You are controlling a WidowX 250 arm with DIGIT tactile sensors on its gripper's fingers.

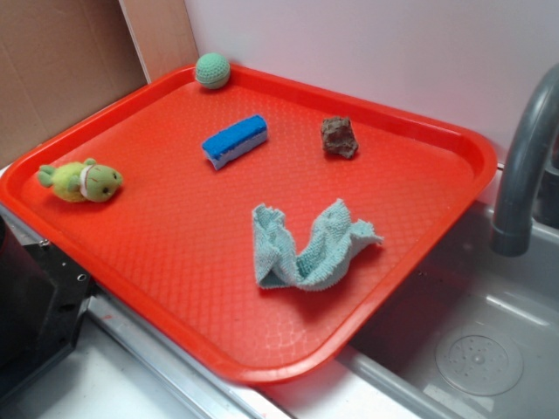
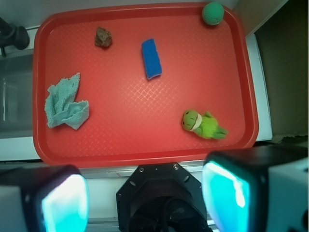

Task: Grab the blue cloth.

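Note:
The blue cloth (image 1: 307,247) is a pale aqua rag lying crumpled on the red tray (image 1: 175,288), near its right edge by the sink. In the wrist view the cloth (image 2: 65,103) lies at the tray's left side. My gripper (image 2: 145,198) shows only in the wrist view. Its two fingers (image 2: 63,203) with cyan pads stand wide apart at the bottom corners, open and empty. It hangs high above the robot's black base, well short of the tray (image 2: 145,154) and far from the cloth.
On the tray are a bright blue sponge block (image 1: 235,140), a brown rock-like lump (image 1: 339,137), a teal crocheted ball (image 1: 212,70) at the far corner and a green plush toy (image 1: 81,181). A grey faucet (image 1: 524,157) and sink stand right of the tray. The black robot base (image 1: 35,297) is at left front.

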